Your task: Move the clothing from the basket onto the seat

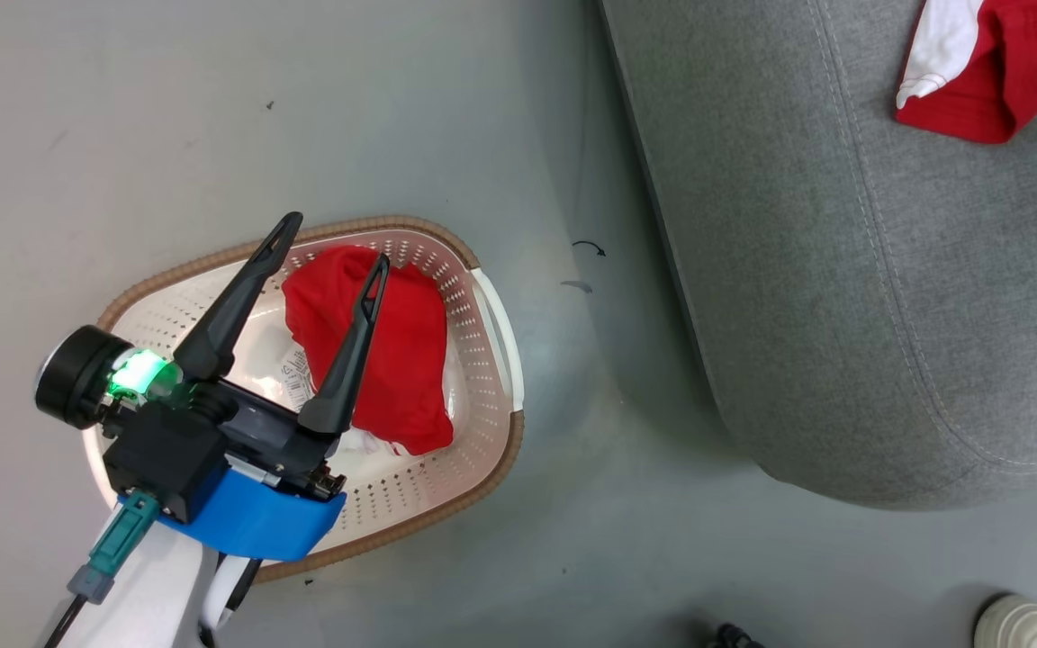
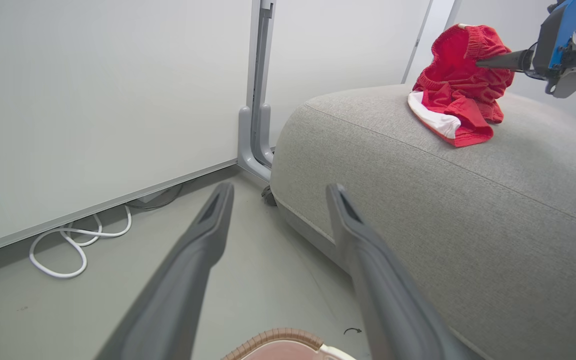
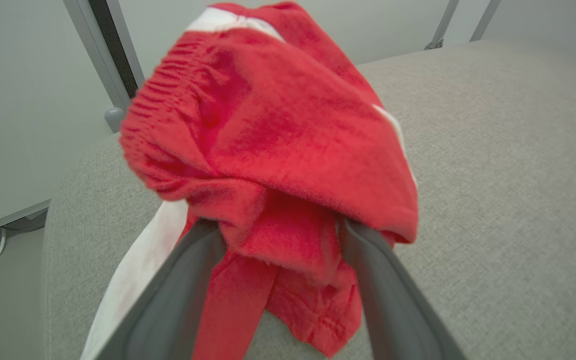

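clothing (image 3: 278, 140) sags, seemingly loose, over parted right gripper (image 3: 280, 229).

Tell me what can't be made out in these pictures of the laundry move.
- Head view: the red garment on the seat is cut off at the top right corner.
- Head view: the left claw crosses the other garment in the basket; anything beneath is hidden.
- Right wrist view: the red garment, blurred, drapes the fingertips of the right claw; snagged or free, unclear.
- Head view: a shoe, cut off by the bottom edge.
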Controlling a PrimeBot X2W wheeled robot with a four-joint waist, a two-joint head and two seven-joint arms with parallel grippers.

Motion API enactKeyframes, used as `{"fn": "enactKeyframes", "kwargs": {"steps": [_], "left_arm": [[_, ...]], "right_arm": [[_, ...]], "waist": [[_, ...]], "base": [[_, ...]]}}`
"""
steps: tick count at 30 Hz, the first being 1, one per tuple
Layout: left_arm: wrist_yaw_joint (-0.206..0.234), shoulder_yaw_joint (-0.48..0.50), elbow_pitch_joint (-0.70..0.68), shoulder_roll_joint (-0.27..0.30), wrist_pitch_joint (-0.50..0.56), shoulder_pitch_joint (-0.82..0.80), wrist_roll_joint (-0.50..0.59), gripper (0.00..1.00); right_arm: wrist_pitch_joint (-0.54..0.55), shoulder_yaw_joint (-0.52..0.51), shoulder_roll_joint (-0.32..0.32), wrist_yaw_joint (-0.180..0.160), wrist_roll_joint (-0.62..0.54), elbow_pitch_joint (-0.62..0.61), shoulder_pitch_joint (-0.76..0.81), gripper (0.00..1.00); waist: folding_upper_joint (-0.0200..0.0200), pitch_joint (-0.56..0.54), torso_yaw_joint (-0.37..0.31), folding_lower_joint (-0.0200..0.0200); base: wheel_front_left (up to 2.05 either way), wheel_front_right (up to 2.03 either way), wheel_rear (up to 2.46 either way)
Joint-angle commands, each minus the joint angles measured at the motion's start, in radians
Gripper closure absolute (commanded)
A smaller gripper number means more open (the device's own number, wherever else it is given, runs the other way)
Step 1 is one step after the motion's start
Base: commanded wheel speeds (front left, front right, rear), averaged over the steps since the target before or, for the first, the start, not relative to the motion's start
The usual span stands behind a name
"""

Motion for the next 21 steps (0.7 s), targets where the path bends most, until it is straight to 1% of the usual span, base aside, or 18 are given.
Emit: {"fn": "enactKeyframes", "kwargs": {"steps": [1,10,16,21], "left_arm": [[-0.001,-0.003,0.004,-0.002,-0.005,-0.007,-0.005,0.0],[-0.001,0.001,0.022,-0.032,-0.005,0.004,-0.017,0.0],[-0.001,0.013,0.059,-0.075,-0.005,0.022,-0.038,0.0],[-0.001,0.033,0.105,-0.119,-0.005,0.054,-0.057,0.0]], "right_arm": [[-0.011,0.001,-0.006,0.0,-0.008,0.018,-0.011,0.0],[-0.061,0.04,-0.008,0.0,-0.048,0.074,0.019,0.0],[-0.097,0.097,0.001,0.0,-0.107,0.084,0.071,0.0],[-0.136,0.125,0.026,0.0,-0.131,0.065,0.145,0.0]], "waist": [[0.0,-0.011,0.004,-0.0001],[0.0,-0.074,0.02,-0.0001],[0.0,-0.159,0.033,-0.0001],[0.0,-0.254,0.053,-0.0001]], "base": [[0.0,0.0,0.0],[0.0,0.0,0.0],[0.0,0.0,0.0],[0.0,0.0,0.0]]}}
